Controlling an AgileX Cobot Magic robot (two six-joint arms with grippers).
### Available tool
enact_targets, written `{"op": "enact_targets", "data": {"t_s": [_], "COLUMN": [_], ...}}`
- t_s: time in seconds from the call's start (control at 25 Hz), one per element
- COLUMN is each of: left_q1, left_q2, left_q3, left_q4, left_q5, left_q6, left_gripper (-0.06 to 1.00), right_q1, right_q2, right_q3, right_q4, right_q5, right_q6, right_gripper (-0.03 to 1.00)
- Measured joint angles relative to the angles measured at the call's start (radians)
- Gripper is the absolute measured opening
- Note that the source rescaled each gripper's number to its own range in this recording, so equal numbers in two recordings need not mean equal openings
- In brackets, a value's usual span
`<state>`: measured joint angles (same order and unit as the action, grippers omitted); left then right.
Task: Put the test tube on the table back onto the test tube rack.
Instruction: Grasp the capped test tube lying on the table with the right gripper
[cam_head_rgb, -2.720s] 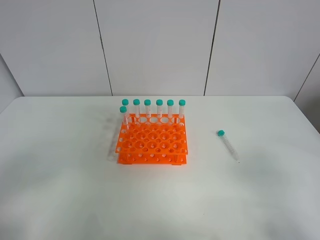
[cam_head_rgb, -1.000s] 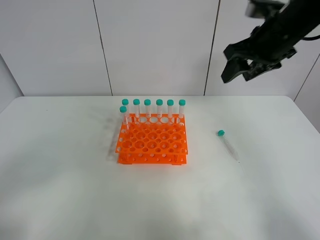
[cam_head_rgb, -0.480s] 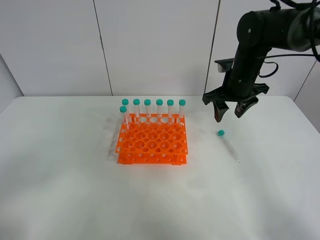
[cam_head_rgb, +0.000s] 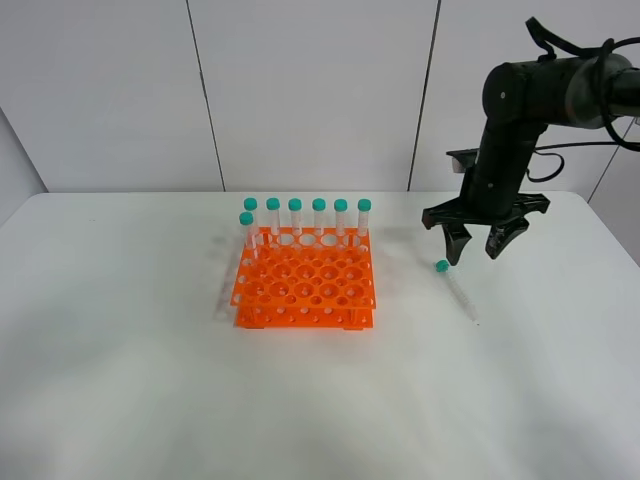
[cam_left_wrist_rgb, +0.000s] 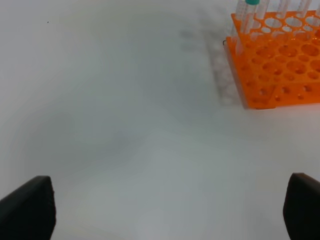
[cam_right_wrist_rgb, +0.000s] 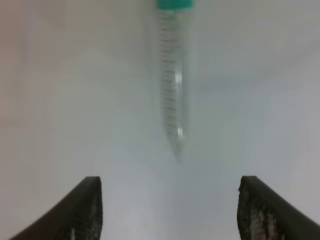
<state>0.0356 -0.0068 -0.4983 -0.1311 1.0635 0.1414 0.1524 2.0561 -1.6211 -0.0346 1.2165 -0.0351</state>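
Note:
A clear test tube (cam_head_rgb: 457, 291) with a teal cap lies flat on the white table (cam_head_rgb: 120, 380), to the right of the orange test tube rack (cam_head_rgb: 304, 289). The rack holds several capped tubes along its far row. My right gripper (cam_head_rgb: 476, 250) hangs open just above and behind the lying tube's cap, fingers pointing down. The right wrist view has the tube (cam_right_wrist_rgb: 173, 80) lying between and ahead of the two dark fingertips (cam_right_wrist_rgb: 82, 210), untouched. My left gripper (cam_left_wrist_rgb: 160, 207) is open over bare table, with the rack's corner (cam_left_wrist_rgb: 272, 65) ahead of it.
A white panelled wall stands behind the table. The table's right rounded corner (cam_head_rgb: 600, 215) lies close to the right arm. The left arm does not show in the exterior high view.
The right arm has come into view from the upper right and dropped toward the table, now hovering just above the lying tube. The tube and rack have not moved.

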Motion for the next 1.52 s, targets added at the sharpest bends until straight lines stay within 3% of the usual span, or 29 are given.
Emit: {"op": "enact_targets", "data": {"t_s": [0.16,1.52], "left_q1": [0.000,0.000], "left_q2": [0.000,0.000], "left_q3": [0.000,0.000], "left_q4": [0.000,0.000], "left_q5": [0.000,0.000], "left_q6": [0.000,0.000], "left_gripper": [1.00,1.00], "right_q1": [-0.038,-0.038], "right_q2": [0.000,0.105], "right_q3": [0.026,0.034], "right_q4": [0.002,0.080], "right_q5": [0.000,-0.107], "right_q6": [-0.016,-0.096], "right_gripper": [0.68,0.68]}}
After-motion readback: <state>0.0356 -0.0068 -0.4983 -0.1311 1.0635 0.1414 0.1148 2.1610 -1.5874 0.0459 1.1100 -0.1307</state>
